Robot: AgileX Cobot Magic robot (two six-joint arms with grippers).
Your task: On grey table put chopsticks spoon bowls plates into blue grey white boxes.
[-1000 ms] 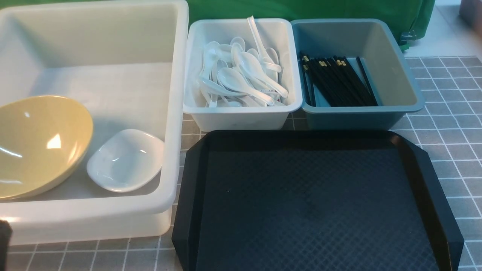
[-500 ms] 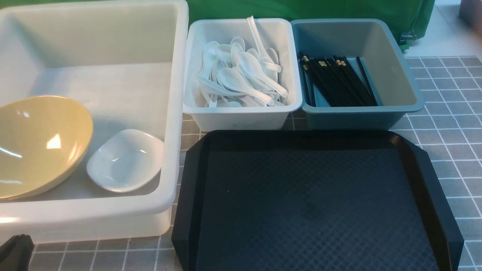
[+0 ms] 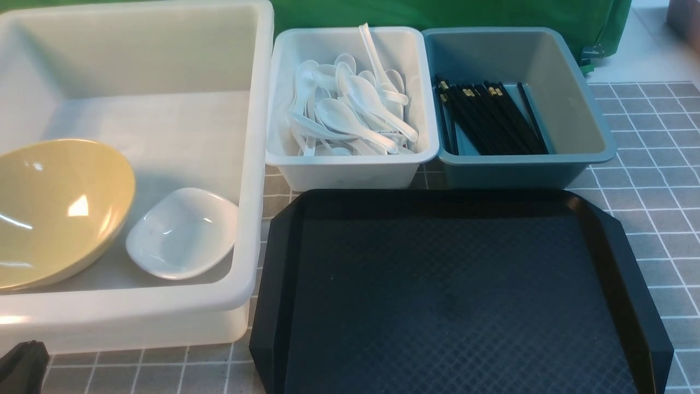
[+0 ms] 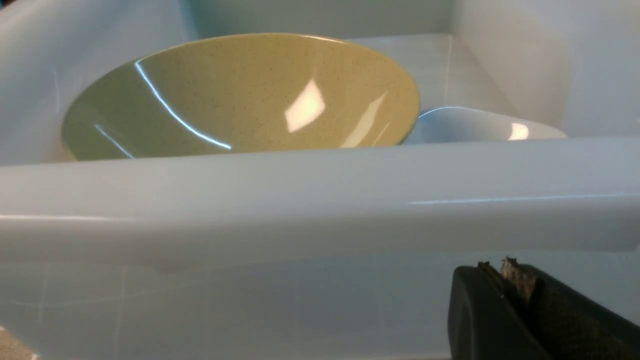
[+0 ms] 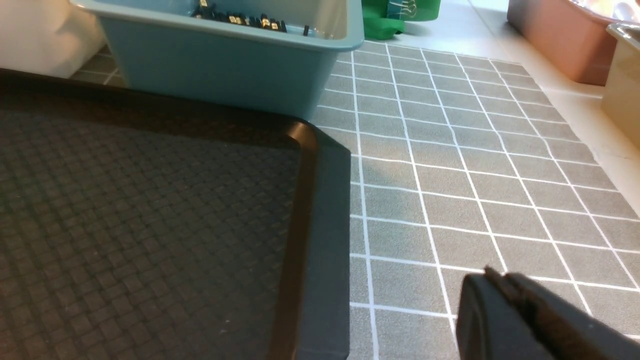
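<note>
A yellow bowl (image 3: 54, 208) and a small white plate (image 3: 183, 232) lie in the big white box (image 3: 257, 164) on the left. Several white spoons (image 3: 350, 109) fill the middle white box (image 3: 350, 161). Black chopsticks (image 3: 492, 117) lie in the blue-grey box (image 3: 508, 175). My left gripper (image 3: 22, 366) is shut and empty, low in front of the big box's near wall (image 4: 300, 200); in the left wrist view the left gripper (image 4: 495, 267) faces the bowl (image 4: 240, 95). My right gripper (image 5: 495, 277) is shut and empty over the grey table (image 5: 475, 160), beside the tray; it is out of the front view.
An empty black tray (image 3: 454, 295) lies in front of the two smaller boxes, its right rim (image 5: 320, 225) near my right gripper. A pink box (image 5: 560, 40) stands beyond the table's right edge. Green cloth (image 3: 437, 13) hangs behind the boxes.
My left gripper's tip shifted a little down and to the right at the bottom-left corner of the front view, then stayed still. The bowl, plate, spoons and chopsticks did not move.
</note>
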